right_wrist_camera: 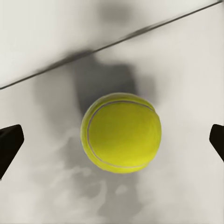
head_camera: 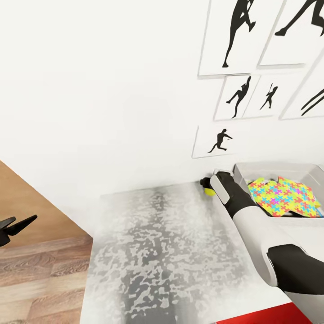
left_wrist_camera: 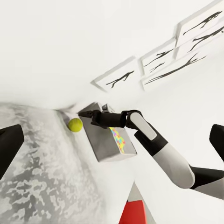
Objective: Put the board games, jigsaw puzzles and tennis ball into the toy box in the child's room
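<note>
The tennis ball (right_wrist_camera: 121, 132) is seen on the tabletop (head_camera: 157, 252) by the wall, just beside the toy box (head_camera: 270, 170), centred between the released jaws of the right gripper (head_camera: 208, 183); judged light and roll-prone, it is best pinched across its middle.

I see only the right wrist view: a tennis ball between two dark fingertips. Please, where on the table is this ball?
Observer: The tennis ball lies at the far edge of the speckled table, close to the wall, just left of the toy box.
Operator: Is something already inside the box?
Observer: Yes, puzzle-pattern panels lie in it.
Operator: And my right gripper, is it around the ball?
Observer: In the left wrist view the right gripper is open and reaches the ball from the box side, slightly above it.
Operator: Where is the left gripper?
Observer: The left gripper is open, off the table, over the wood floor.
</note>
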Available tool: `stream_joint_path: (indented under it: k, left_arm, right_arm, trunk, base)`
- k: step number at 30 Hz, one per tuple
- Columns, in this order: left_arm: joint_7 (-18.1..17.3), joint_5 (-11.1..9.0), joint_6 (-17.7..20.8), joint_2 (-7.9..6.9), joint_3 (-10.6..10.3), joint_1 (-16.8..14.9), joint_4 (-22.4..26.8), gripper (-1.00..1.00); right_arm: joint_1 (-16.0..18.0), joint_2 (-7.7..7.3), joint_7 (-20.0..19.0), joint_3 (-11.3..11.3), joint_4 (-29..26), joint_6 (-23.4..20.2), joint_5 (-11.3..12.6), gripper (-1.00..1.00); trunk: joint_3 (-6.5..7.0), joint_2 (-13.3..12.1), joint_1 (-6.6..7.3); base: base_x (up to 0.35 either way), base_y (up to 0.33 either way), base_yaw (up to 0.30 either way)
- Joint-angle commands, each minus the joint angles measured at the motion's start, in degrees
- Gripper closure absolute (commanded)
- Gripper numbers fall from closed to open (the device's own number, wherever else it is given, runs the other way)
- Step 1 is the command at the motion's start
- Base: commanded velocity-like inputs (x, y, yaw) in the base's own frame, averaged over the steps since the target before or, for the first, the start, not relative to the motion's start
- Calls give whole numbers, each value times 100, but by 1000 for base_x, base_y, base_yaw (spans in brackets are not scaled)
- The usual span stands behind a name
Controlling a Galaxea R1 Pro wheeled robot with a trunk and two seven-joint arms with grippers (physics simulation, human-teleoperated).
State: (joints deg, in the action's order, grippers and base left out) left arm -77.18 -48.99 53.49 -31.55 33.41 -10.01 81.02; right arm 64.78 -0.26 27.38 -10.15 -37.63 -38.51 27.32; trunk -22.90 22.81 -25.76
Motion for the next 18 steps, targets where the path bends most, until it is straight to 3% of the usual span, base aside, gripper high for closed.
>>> stream_joint_path:
  k: [1, 18]
  left_arm:
    - [-8, -14, 54, -3, 0, -3, 1, -100]
    - [-7, -14, 47, 0, -2, -3, 1, -100]
  right_arm:
    - [8, -3, 49, -23, 0, -16, 46, -100]
    - [174, -27, 49, -29, 23, -16, 46, -100]
  trunk:
    - [-19, 11, -3]
    - [-179, 11, -3]
  base:
    - [0, 0, 0]
    - [0, 0, 0]
